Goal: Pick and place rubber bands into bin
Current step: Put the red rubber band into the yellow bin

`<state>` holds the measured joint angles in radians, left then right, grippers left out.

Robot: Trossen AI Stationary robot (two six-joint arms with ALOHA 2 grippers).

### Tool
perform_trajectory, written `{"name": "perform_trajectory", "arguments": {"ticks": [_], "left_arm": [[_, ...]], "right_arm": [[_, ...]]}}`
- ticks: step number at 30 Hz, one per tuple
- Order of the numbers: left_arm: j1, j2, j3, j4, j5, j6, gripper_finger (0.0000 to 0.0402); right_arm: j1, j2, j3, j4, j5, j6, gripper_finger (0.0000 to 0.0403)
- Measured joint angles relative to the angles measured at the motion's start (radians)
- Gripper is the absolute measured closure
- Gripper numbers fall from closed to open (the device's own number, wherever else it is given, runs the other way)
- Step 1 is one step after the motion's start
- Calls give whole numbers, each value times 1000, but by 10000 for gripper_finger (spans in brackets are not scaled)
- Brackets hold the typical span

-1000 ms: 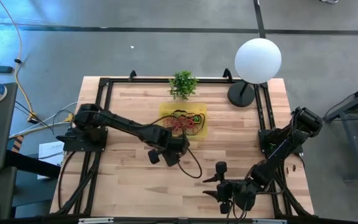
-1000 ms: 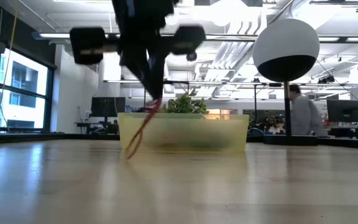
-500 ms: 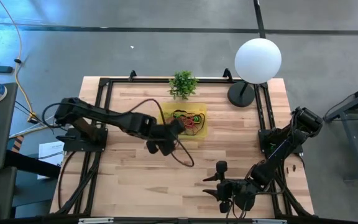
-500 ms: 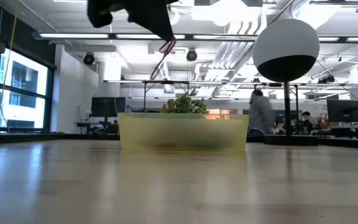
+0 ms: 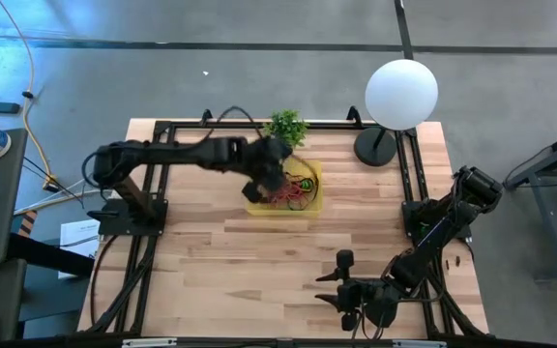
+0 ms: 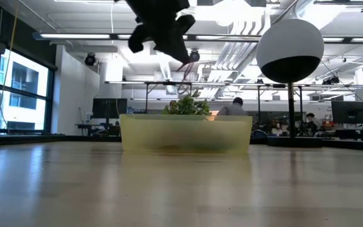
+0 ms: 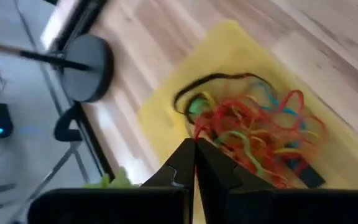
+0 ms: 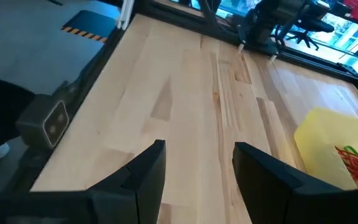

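High view: left gripper (image 5: 277, 172), swung from the surface's middle to above the bin (image 5: 255, 205) near the far edge, jaws closed on a red rubber band (image 6: 184, 65); release next; right gripper (image 8: 194, 163) parked open.

Nothing here can be read: no label, brand or number shows on the counter (image 5: 356, 242), though small print may be too fine.

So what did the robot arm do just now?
The left claw lifted a red rubber band off the table and swung it over the yellow bin. It stays shut on the band, not dropped yet. The right claw, the bin and the plant haven't moved.
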<state>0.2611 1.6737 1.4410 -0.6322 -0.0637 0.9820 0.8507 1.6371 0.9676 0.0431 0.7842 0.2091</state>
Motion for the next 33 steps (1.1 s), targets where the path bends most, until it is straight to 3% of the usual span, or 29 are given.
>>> {"name": "perform_trajectory", "arguments": {"ticks": [7,10,15,19,33], "left_arm": [[106,11,-83,117,159,-75,401],[107,9,-157,177,165,-103,401],[105,10,-248,282,168,-143,401],[106,10,-303,372,166,-162,401],[140,10,-328,461,227,-234,383]], "right_arm": [[3,0,0,-18,8,-51,226],[2,0,0,-62,7,-105,226],[-15,0,0,-95,101,-89,226],[-15,0,0,-99,85,-87,226],[-15,-18,0,-107,69,-86,226]]}}
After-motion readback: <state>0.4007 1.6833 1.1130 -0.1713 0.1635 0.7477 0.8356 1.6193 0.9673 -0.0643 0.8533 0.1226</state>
